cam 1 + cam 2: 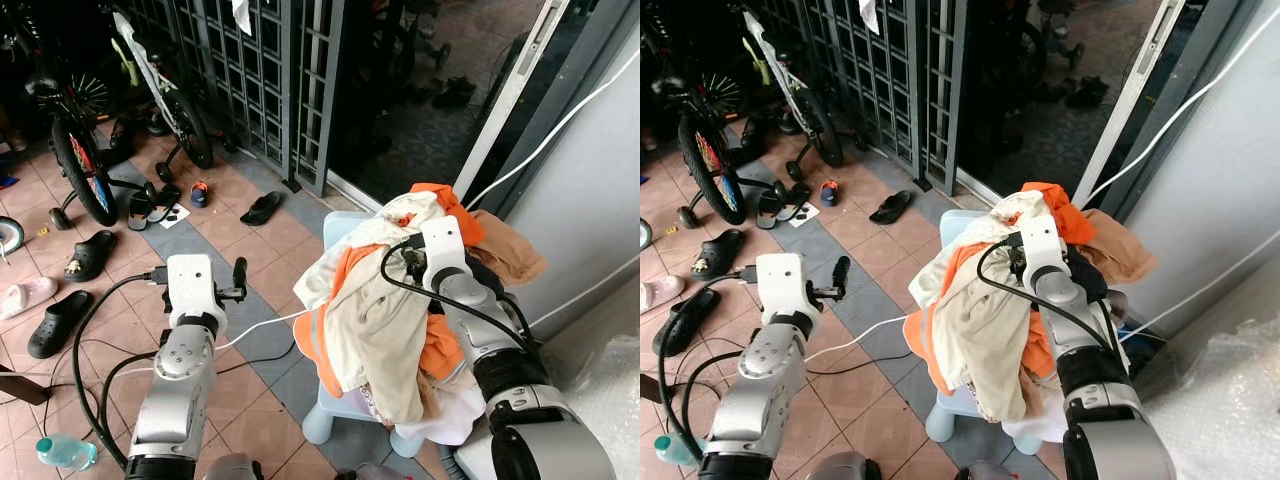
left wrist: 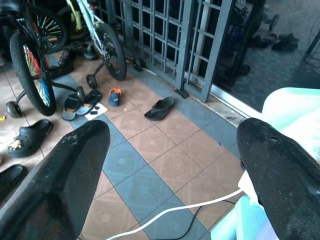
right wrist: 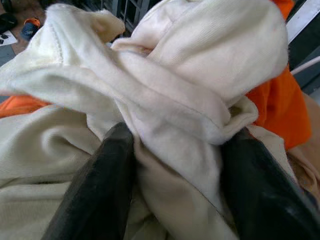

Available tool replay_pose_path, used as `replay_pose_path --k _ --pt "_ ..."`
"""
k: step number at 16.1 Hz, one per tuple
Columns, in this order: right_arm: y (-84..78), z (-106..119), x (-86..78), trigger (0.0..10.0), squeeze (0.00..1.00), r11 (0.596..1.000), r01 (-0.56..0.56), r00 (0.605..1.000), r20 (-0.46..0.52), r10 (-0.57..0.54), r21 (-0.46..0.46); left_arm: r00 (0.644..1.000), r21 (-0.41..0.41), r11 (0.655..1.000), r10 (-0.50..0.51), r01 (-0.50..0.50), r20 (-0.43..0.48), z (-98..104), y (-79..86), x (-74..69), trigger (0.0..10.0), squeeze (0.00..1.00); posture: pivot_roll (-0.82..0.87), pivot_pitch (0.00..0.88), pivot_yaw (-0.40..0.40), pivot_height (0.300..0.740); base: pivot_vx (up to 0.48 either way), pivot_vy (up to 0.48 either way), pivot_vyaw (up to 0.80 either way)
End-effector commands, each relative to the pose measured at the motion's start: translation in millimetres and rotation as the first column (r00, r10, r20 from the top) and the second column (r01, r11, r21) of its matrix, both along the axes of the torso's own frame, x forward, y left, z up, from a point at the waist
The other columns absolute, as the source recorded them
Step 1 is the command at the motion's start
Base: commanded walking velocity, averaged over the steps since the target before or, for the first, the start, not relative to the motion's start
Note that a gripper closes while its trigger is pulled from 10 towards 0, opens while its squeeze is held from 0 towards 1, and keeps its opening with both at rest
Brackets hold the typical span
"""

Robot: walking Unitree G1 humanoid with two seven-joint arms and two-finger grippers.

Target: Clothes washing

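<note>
A tiled porch floor (image 1: 250,250) ran past bicycles (image 1: 75,150), scattered sandals (image 1: 262,207) and a metal gate (image 1: 270,80). The left gripper (image 2: 172,165) hovered over the tiles, jaws wide apart and empty. Beyond it, the right gripper (image 3: 175,175) pressed into the clothes pile (image 1: 385,300) heaped on a pale plastic stool (image 1: 345,400), a fold of cream garment (image 3: 165,100) bunched between its spread fingers (image 3: 100,190).

1. The left arm (image 1: 185,360) is silver metal, built of rounded cylindrical segments and topped by a white boxy wrist block.
2. Black cables loop from that block down alongside the arm.
3. The right arm (image 1: 500,350) is likewise silver, with a black joint band and a black cable arching over its white wrist block.
4. The fingers (image 2: 65,175) are long, black and matte, with finely textured, rounded tips.
</note>
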State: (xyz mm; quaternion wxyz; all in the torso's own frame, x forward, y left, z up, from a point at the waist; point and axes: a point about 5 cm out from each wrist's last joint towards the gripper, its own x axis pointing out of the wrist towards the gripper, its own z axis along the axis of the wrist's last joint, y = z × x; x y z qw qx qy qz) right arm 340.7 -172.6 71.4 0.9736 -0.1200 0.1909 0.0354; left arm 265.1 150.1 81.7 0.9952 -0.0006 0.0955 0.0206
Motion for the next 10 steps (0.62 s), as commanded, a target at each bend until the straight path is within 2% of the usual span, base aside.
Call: replay_pose_path --k 1,7,9,10 --pt "-0.7 0 1.8 0.0 0.0 1.0 0.007 1.0 -0.007 -0.007 0.017 1.0 0.009 1.0 0.007 -0.007 -0.005 1 0.8 -2.1 10.0 0.0 0.06 0.015 -0.039 0.74 0.0 0.0 0.0" --pt "-3.1 -3 -1.0 0.0 0.0 0.999 0.015 1.0 0.013 -0.016 0.049 1.0 0.008 1.0 -0.009 0.009 -0.019 0 -0.5 -2.8 10.0 0.0 0.04 0.018 -0.028 0.74 0.0 0.0 0.0" --pt "-1.7 2 -1.3 0.0 0.0 0.996 -0.002 0.998 0.07 -0.004 0.088 0.999 0.008 1.0 -0.026 0.026 -0.02 0 -3.3 -1.8 10.0 0.0 0.04 0.008 -0.029 0.74 0.0 0.0 0.0" --pt "-0.5 8 -0.6 0.0 0.0 0.997 -0.031 0.993 0.116 0.022 0.07 0.999 0.007 1.0 -0.025 0.025 -0.021 0 -3.7 -1.6 10.0 0.0 0.03 0.0 -0.026 0.74 0.0 0.0 0.0"
